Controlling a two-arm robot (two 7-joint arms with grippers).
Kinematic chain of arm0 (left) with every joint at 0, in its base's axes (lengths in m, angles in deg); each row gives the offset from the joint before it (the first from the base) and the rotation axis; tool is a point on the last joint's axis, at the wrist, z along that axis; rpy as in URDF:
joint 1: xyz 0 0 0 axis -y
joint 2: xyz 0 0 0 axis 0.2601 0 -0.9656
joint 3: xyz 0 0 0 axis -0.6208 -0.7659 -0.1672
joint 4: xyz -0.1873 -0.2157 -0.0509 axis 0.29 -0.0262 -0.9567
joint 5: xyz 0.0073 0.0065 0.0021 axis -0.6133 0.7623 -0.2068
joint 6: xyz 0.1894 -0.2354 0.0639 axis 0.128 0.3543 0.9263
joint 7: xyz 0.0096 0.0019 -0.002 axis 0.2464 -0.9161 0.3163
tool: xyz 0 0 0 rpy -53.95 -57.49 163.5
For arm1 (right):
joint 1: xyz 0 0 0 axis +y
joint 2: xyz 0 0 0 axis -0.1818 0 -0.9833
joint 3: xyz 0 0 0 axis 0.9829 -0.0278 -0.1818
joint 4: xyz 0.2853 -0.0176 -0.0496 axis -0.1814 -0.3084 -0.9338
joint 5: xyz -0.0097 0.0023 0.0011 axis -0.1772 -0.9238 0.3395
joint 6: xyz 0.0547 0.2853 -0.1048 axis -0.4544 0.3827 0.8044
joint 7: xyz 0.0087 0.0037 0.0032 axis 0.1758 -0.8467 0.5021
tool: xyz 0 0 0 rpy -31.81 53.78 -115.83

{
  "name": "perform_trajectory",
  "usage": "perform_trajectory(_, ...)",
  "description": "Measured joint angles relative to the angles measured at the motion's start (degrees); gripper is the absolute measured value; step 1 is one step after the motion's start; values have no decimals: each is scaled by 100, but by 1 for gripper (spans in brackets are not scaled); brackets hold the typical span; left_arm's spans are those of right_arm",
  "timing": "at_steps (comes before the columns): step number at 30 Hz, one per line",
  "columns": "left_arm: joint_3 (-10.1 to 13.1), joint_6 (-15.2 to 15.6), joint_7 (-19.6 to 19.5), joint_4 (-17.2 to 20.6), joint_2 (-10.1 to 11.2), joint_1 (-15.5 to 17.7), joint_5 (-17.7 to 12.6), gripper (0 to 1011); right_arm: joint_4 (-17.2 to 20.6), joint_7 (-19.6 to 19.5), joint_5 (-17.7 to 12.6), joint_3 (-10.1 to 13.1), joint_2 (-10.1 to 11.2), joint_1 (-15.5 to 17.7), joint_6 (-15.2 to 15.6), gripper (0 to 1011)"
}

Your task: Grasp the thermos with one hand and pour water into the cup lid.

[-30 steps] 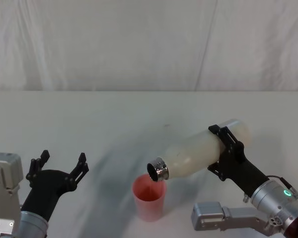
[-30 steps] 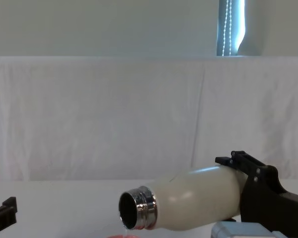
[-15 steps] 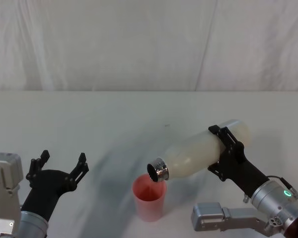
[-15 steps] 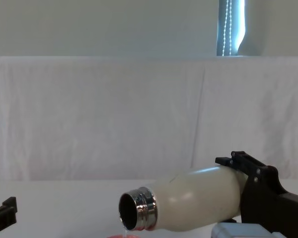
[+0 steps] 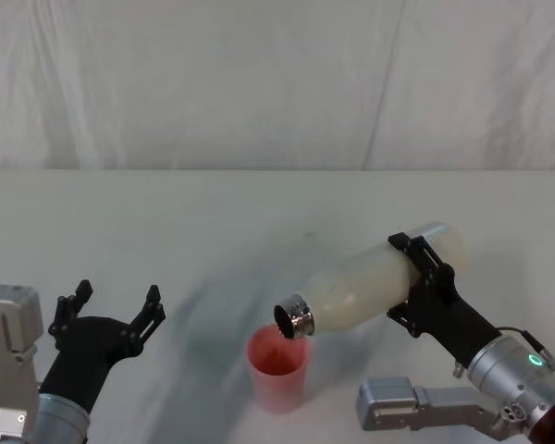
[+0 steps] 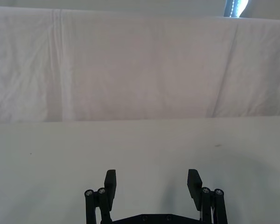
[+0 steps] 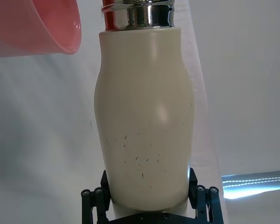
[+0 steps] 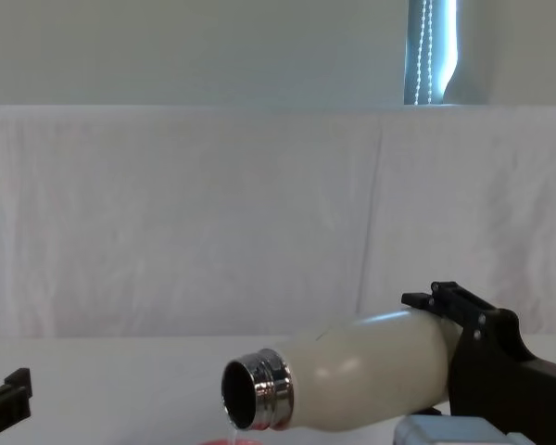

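Nearest the robot in the head view, the left pincer (image 5: 111, 308) sits parked at the lower left over the white counter (image 5: 213, 213), its black fingers spread wide with nothing between them. The left wrist view confirms this: two finger pads (image 6: 110, 182) stand well apart above bare counter cloth, facing the white draped backdrop (image 6: 140, 70).

Just beyond, near the middle of the head view, the pink cup (image 5: 278, 368) stands upright on the counter. The right pincer (image 5: 421, 287) comes in from the lower right and is clamped around the lower body of the thermos (image 5: 379, 282), which is held in the air, tipped close to level with its steel neck lowest. The open mouth hangs just above the cup's far rim.

The chest view gives the side-on picture that the head view lacks: the thermos (image 8: 361, 371) lies almost level, its dark mouth facing the camera, and a thin thread of water drops from the lip. Here the cup (image 8: 232, 442) shows as a sliver of pink rim at the bottom edge, directly under the neck. The right pincer (image 8: 482, 357) wraps the bottle's base on the right.

The right wrist view looks along the bottle: the cream body of the thermos (image 7: 144, 116) carries small dark specks, black fingers (image 7: 95, 200) press on both sides of its base, and the cup (image 7: 35, 25) lies to the left of the steel neck.

Farthest back, the wrinkled white backdrop (image 5: 277, 83) closes the scene.
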Motion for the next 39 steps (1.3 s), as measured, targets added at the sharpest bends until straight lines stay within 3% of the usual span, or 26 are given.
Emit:
perform_trajectory(23,0,0,0,0,0,0,0,1001,-20,22,-18,-2,-6,-3,-4,950)
perform_trajectory(29,0,0,0,0,0,0,0,1001,10,120,-207,47,-25,25,-35,950)
perform_trajectory(39,0,0,0,0,0,0,0,1001,187,395,-803,263,-96,168,-169,950)
